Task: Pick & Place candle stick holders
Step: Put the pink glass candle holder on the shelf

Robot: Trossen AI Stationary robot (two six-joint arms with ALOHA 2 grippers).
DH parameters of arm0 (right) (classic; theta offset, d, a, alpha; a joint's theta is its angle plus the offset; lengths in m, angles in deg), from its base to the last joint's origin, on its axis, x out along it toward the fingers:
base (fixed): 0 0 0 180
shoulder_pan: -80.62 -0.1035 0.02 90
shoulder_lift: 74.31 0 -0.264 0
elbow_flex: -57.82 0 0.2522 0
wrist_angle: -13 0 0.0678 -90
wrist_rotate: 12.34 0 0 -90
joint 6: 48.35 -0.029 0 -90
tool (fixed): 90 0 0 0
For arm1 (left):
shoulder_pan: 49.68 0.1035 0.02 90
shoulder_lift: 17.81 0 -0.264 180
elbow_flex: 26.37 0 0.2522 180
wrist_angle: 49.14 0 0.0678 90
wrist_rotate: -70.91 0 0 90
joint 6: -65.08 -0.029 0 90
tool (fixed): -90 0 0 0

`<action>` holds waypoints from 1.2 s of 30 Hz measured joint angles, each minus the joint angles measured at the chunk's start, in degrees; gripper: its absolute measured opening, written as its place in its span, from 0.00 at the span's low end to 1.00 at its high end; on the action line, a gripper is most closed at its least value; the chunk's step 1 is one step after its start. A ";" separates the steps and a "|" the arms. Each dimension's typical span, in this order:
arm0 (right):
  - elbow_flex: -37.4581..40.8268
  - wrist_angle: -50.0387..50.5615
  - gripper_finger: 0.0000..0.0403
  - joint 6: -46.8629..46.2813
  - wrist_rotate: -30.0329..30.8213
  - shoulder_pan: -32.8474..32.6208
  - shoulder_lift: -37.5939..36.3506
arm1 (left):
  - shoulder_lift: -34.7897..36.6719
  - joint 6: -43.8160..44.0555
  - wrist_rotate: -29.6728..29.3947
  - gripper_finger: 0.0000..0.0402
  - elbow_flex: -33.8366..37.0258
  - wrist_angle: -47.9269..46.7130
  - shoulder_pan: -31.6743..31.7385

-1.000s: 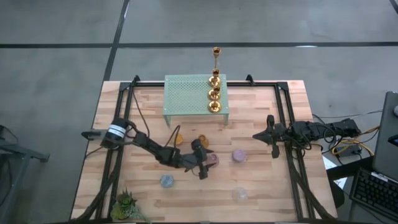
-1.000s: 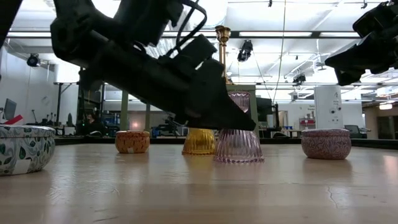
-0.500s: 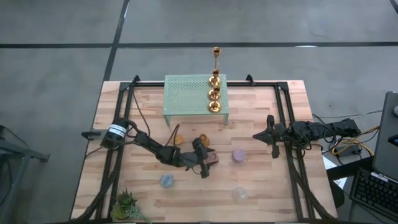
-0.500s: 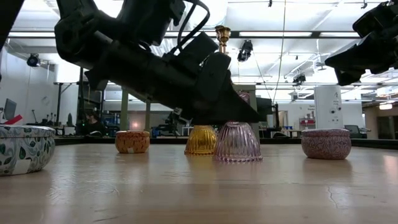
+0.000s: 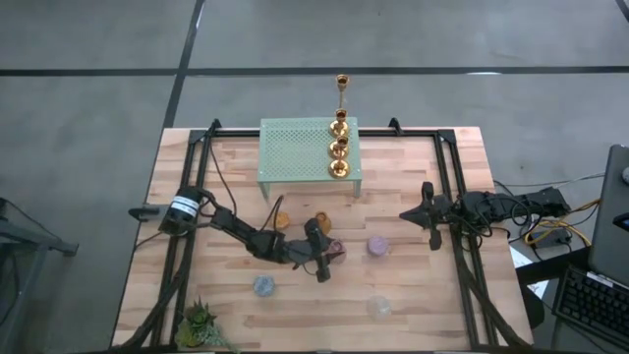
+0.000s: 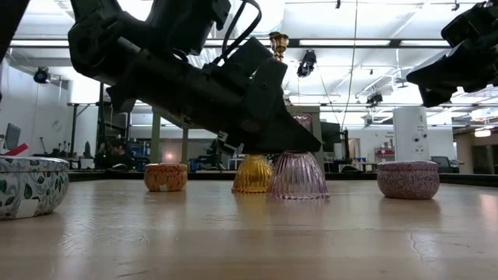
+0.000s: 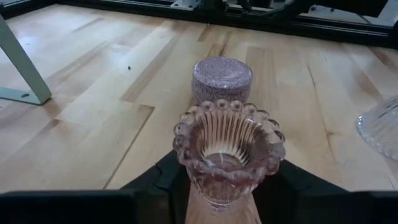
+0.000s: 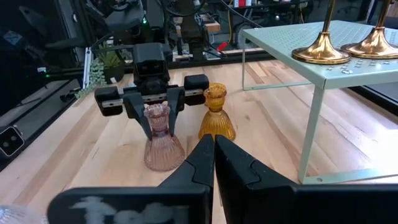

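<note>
My left gripper (image 5: 329, 252) is at the table's middle, shut on a pink ribbed glass holder (image 7: 227, 152), which also shows in the low view (image 6: 297, 177). An amber holder (image 5: 321, 226) and an orange one (image 5: 282, 220) stand just beyond it. A purple one (image 5: 376, 245), a blue one (image 5: 263, 285) and a clear one (image 5: 378, 307) stand on their bases around it. Gold candlesticks (image 5: 339, 147) stand on the mint-green stand (image 5: 300, 157). My right gripper (image 5: 429, 218) is shut and empty, held at the right. My left gripper pinches the pink holder's narrow neck (image 8: 157, 124) below its beaded rim, one finger (image 8: 140, 117) on each side. The fingers lie about level and come from the table's left. The holder stands upright, its flared base down. I cannot tell whether the base touches the table.
A small spiky plant (image 5: 201, 323) sits at the near left corner. Black frame rails (image 5: 452, 197) run along both sides of the table. The stand's nearest leg (image 7: 18, 62) is well beyond and a little to the right of my left gripper. Bare wood lies near the front edge.
My left gripper has risen a little at the pink holder, and in the low view it now hides the holder's upper part. The holder's base shows slightly higher in that view than a second ago.
</note>
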 joint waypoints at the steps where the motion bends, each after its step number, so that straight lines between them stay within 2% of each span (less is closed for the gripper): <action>1: 0.00 0.00 0.02 0.00 -0.02 0.00 0.00 | 0.04 0.00 0.00 0.33 0.00 0.00 0.00; 24: 0.00 -0.01 0.02 0.00 -0.01 0.02 -0.02 | 5.25 -0.28 0.42 0.34 0.33 -1.81 -0.04; 36: 0.00 0.02 0.02 0.00 -0.02 0.00 -0.02 | 14.22 1.13 0.21 0.34 0.46 -11.16 -0.09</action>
